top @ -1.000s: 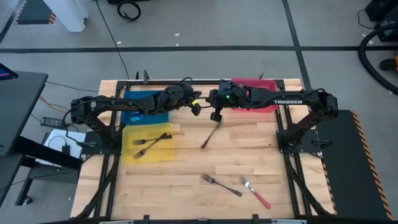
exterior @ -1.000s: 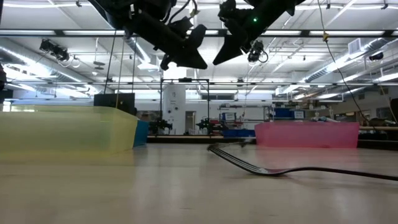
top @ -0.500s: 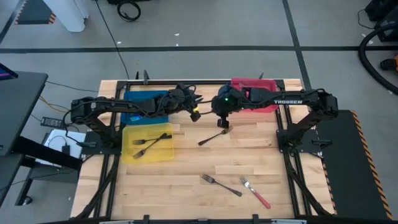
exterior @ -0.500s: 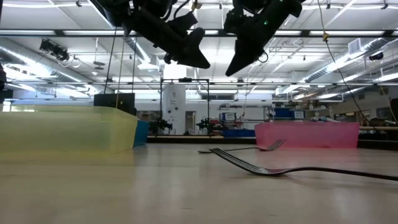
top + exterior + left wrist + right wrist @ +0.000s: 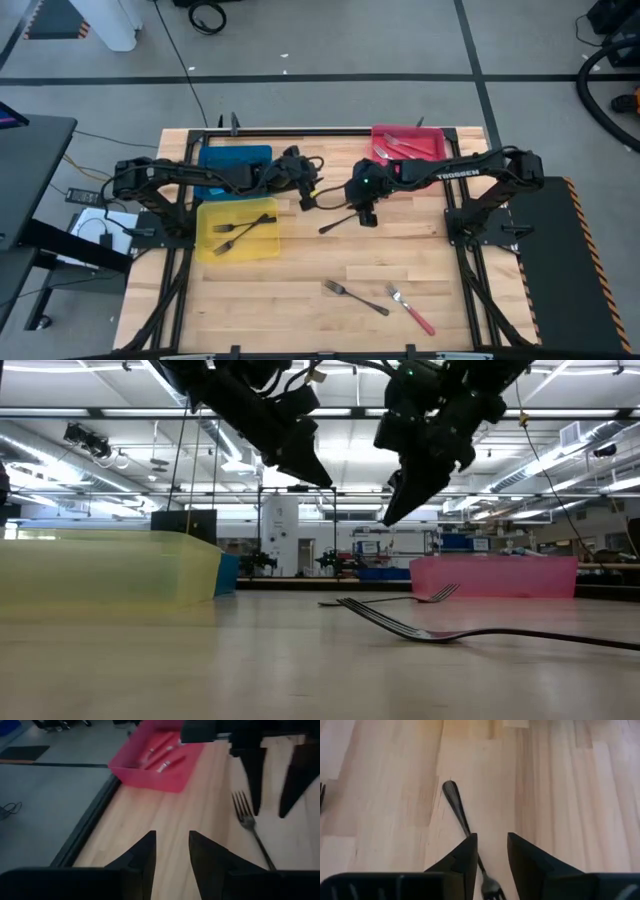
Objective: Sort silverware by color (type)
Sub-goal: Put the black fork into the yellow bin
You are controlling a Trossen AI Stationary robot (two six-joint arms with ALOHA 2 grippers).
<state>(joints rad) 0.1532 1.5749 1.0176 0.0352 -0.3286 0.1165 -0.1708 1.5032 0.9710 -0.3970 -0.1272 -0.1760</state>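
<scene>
A: A big hall with strip lights stands behind the wooden table [image 5: 330, 270]; on it sit a yellow tray [image 5: 237, 233] holding two grey forks, a blue tray [image 5: 234, 160] and a red tray [image 5: 408, 146] with red-handled forks in it.

B: And the piece in hand?

A: A plain grey fork [image 5: 336, 224] lies flat on the wood near the table's middle; the right gripper [image 5: 367, 215] hangs above its tined end, fingers apart with a narrow gap; in the right wrist view the stem [image 5: 461, 817] runs out ahead and to the left, under the left fingertip, tines nearest the wrist, handle tip farthest.

B: So the step looks like picking it up?

A: I judge so; the stem slants off to the left under the left fingertip, so the gripper should line up with it first, then drop straight down, one finger on each side of the thin neck, closing only once the tips are nearly on the wood; a flat fork can skid away if a tip lands on it.

B: The left gripper [image 5: 170, 851]?

A: It waits just beside the right one, over the table, fingers a little apart and holding nothing; best kept clear.

B: Anything left over?

A: Another grey fork [image 5: 354, 297] and a red-handled fork [image 5: 411, 310] lie near the front edge, well apart from both sets of fingers.
</scene>
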